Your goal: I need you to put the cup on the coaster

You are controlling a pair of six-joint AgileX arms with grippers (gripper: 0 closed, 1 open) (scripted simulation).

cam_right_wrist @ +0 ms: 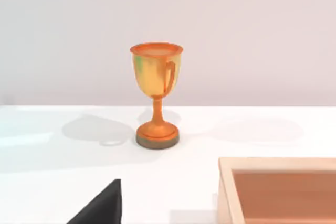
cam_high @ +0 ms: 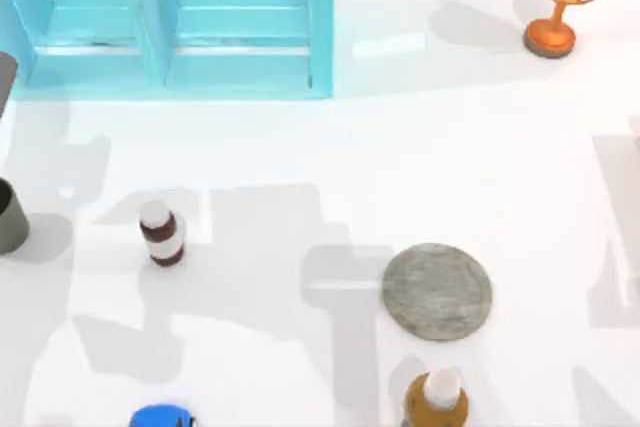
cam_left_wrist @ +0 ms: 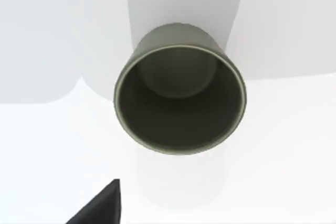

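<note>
Cup (cam_left_wrist: pixel 180 98) sits upright below my left pincer (cam_left_wrist: pixel 100 208), whose spread I cannot tell; far from coaster (cam_high: pixel 437 290), a clumsy descent could topple it.

Cup (cam_left_wrist: pixel 180 90): olive-grey, darker inside. Coaster (cam_high: pixel 437 290): mottled grey, stone-like. Bench (cam_high: pixel 300 157): plain white. Shelf unit (cam_high: pixel 170 22): translucent light blue. Goblet (cam_right_wrist: pixel 156 94): orange-gold, dull brown base rim. Small bottle (cam_high: pixel 161 232): brown, white cap, white band. Second bottle (cam_high: pixel 436 399): amber, white cap. Tray (cam_right_wrist: pixel 278 190): pale wood, reddish-brown interior.
</note>
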